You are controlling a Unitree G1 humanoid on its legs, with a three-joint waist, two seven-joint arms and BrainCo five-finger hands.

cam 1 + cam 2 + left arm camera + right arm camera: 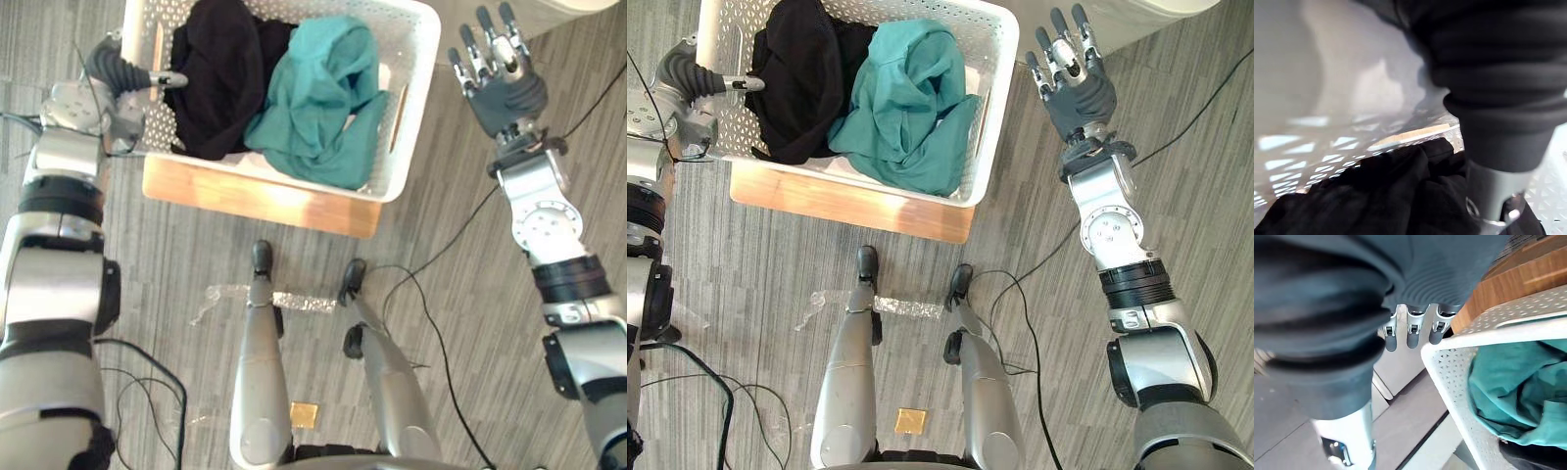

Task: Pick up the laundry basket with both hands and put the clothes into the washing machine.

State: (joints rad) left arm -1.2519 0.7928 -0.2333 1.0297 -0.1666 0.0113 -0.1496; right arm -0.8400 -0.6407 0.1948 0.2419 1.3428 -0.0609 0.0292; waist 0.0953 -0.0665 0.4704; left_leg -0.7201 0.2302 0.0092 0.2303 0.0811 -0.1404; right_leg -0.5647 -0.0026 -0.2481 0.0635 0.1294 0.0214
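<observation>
Silver fingers (1413, 329) of our right hand (505, 93) are straight and released, just beside the right wall of the white perforated plastic laundry basket (419, 49). Our left hand (118, 69) sits at its left rim, and we cannot tell whether it grips. The black garment (220, 73) and teal garment (323, 98) lie inside. The basket rests along the light wooden board (265, 201), and we judge it not yet lifted.

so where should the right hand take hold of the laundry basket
Probably the handle slot in the right end wall of the laundry basket, approached from the robot's right. That slot sits under the rim on the side facing the open right hand, which hovers apart from it, and the left hand is at the opposite wall, so the lift should balance.
</observation>
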